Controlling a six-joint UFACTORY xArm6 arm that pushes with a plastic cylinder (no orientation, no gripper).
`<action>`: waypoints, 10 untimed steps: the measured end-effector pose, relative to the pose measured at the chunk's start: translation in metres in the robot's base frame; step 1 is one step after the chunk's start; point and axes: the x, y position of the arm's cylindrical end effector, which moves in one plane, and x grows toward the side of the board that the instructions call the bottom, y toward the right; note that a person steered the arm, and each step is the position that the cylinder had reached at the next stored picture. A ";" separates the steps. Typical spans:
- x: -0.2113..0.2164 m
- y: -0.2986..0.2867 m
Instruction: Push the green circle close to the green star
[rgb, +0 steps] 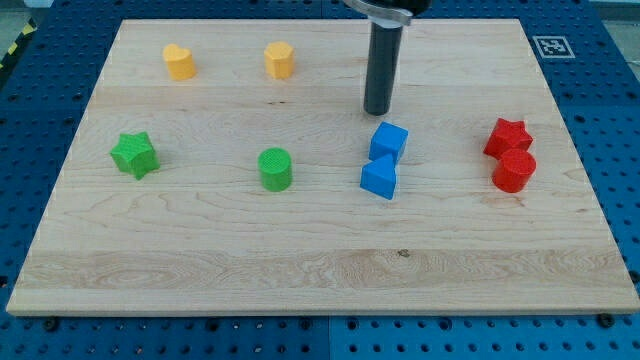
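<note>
The green circle (275, 169) stands on the wooden board, left of the board's middle. The green star (134, 155) lies at the view's left, well apart from the circle. My tip (377, 111) rests on the board above and to the right of the green circle, just above the blue cube (389, 141). It touches no block.
A blue triangular block (379, 179) sits right under the blue cube. A red star (508, 137) and a red circle (514, 171) sit together at the view's right. Two yellow blocks (179, 62) (279, 60) lie near the top left. The wooden board's (320, 270) edges border a blue pegboard.
</note>
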 end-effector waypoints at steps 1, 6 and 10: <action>0.022 0.000; 0.073 -0.107; 0.142 -0.054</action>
